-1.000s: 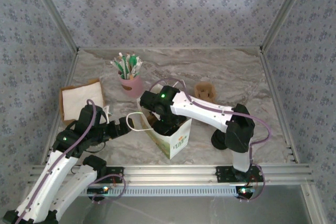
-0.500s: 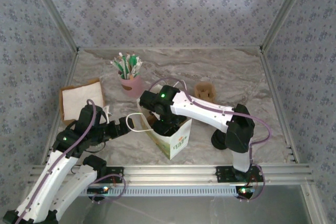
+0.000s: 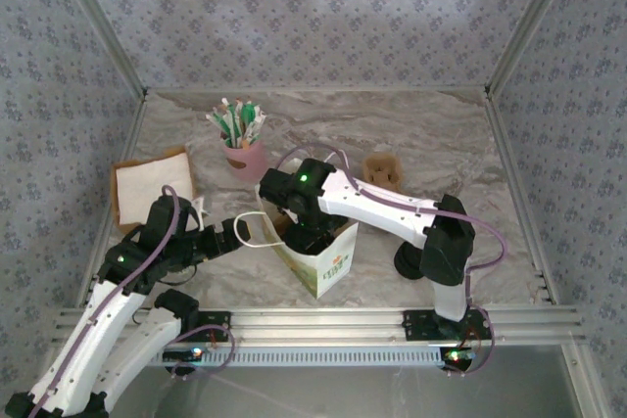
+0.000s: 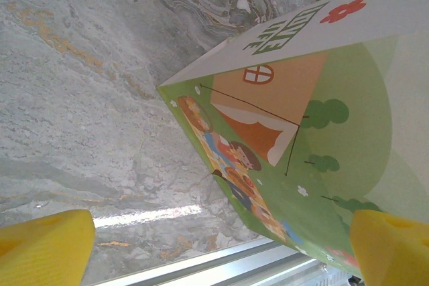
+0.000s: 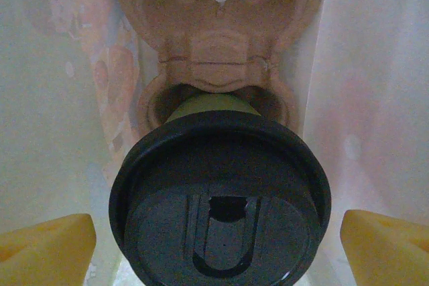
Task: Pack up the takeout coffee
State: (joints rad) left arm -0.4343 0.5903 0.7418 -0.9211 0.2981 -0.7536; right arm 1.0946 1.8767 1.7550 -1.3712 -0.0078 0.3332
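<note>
My right end effector (image 5: 214, 249) reaches down into the open top of the white bag (image 3: 331, 261), which stands upright on the marbled tabletop (image 3: 441, 144), close to the near edge between my two arms. Its jaws stand wide: the yellow fingertips (image 5: 43, 246) sit far out on either side of the takeout coffee (image 5: 221, 199) and touch neither the cup nor the lid. The coffee is inside the bag, upright, its round black lid facing my wrist camera. The cup's body goes down into a round well of a brown pulp carrier (image 5: 218, 51), with the bag's pale walls close on both sides.

My left end effector (image 3: 238, 234) hovers well above the tabletop, just beside the bag's left face and near its white loop handle (image 3: 257, 227). Its jaws are spread wide too and hold nothing. Between its yellow fingertips (image 4: 43, 246) I see the bag's printed side (an orange tent on green, with small figures below it).

Further back on the tabletop a pink cup (image 3: 245, 159) full of green and white sticks stands upright. A stack of white napkins (image 3: 152, 186) lies near the left edge, and a second brown carrier (image 3: 384, 171) sits behind my right arm.
</note>
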